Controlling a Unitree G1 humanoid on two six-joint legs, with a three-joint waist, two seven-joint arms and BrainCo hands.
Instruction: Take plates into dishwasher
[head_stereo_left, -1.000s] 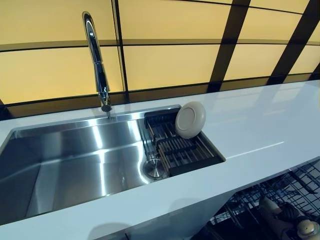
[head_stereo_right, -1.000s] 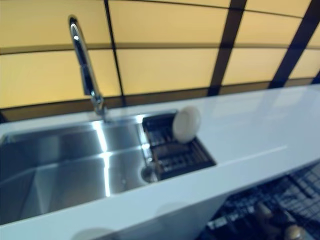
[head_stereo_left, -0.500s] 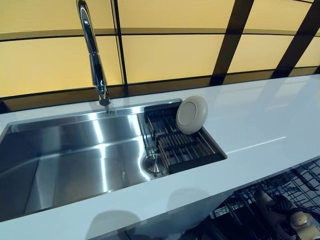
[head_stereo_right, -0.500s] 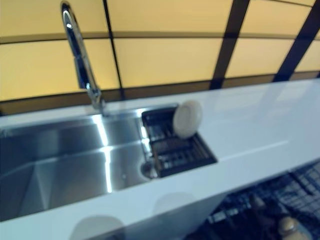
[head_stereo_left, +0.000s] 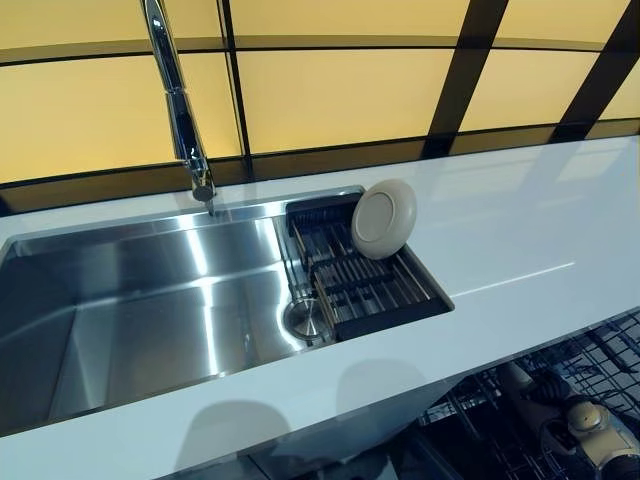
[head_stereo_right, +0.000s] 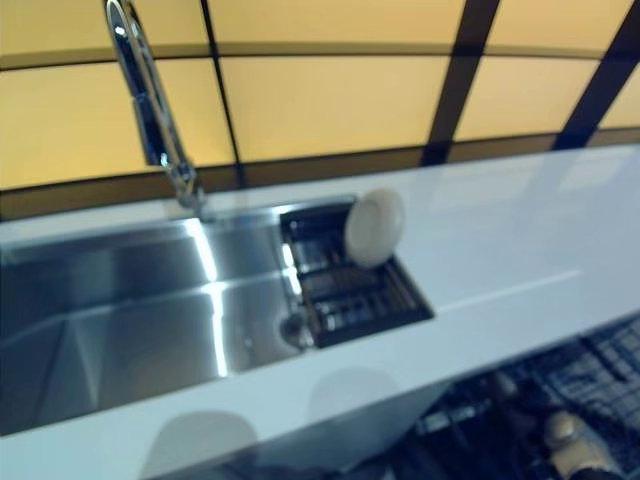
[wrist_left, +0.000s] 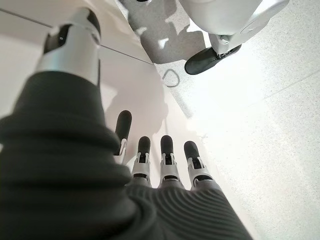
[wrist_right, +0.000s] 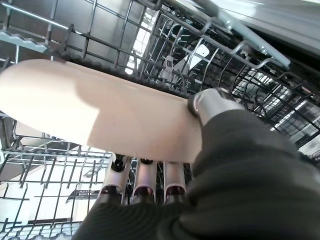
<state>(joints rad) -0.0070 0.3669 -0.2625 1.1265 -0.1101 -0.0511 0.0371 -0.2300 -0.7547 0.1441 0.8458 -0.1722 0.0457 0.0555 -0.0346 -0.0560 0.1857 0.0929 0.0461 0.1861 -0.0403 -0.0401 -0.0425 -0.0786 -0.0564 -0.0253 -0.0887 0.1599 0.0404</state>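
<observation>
Beige plate is pinched by the right hand over the dishwasher rack; placing step. Next: slot it between tines. Second plate waits in the sink drainer. Left hand hangs relaxed, empty.

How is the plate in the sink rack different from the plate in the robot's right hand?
The plate in the sink rack stands on edge, free, leaning in the dark rack above the counter. The plate in the right robot hand is pinched between thumb and fingers, lying flatter, down among the dishwasher basket wires. One is untouched; the other is being loaded. Both look beige and round-edged.
</observation>
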